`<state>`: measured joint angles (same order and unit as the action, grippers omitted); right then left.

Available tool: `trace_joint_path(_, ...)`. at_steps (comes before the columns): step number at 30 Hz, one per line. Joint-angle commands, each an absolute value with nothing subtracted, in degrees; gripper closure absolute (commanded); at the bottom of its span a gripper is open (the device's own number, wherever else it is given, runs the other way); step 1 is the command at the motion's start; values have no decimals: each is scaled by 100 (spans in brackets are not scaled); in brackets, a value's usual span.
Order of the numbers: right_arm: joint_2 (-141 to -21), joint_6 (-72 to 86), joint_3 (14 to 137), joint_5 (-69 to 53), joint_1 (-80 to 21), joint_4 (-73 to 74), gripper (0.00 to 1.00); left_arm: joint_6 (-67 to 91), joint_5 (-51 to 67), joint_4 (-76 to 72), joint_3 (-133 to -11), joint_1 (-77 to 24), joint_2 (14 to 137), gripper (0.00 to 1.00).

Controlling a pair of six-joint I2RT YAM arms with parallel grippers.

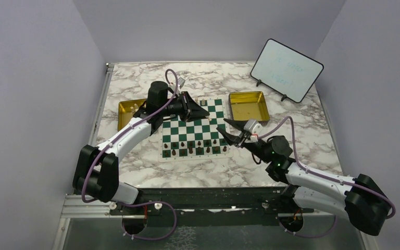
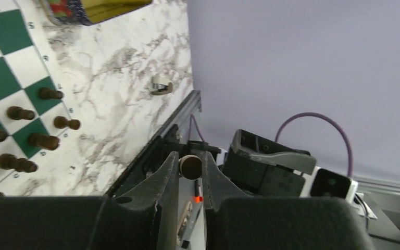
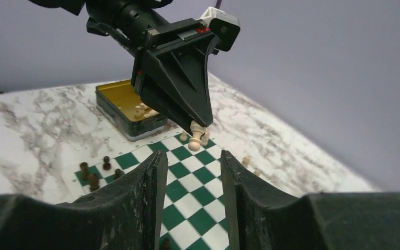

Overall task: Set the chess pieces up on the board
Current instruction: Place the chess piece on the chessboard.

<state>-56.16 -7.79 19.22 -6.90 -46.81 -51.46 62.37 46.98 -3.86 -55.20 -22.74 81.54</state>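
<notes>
My left fingers (image 2: 167,174) were pinched on one cream piece (image 2: 190,166), its round base showing between them. The piece hung over the far rows of the board (image 1: 187,128). My right fingers (image 3: 153,182) stood spread with nothing between them, at the board's right edge. Dark pieces (image 1: 199,144) stood in the two near rows. Loose cream pieces (image 3: 140,110) lay in the gold tray (image 3: 130,127) on the bench (image 1: 135,83) — just beside the board's left side.
</notes>
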Motion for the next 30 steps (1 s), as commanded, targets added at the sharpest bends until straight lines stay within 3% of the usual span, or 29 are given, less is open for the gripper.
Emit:
trace_joint_path(1, -5953, -3019, 2135, -1228, -4688, -5818, 54, 7348, 5199, -1613, -5488, -2285, 7937, 93)
trace_joint_path(10, -6678, -4249, 2549, -1375, -4685, -6054, 59, 7676, 5364, -1644, -5549, -2286, 7774, 93)
trace_joint_path(30, -7059, -4327, 2706, -1597, -4688, -6684, 65, 7790, 5348, -1661, -5414, -2292, 7678, 93)
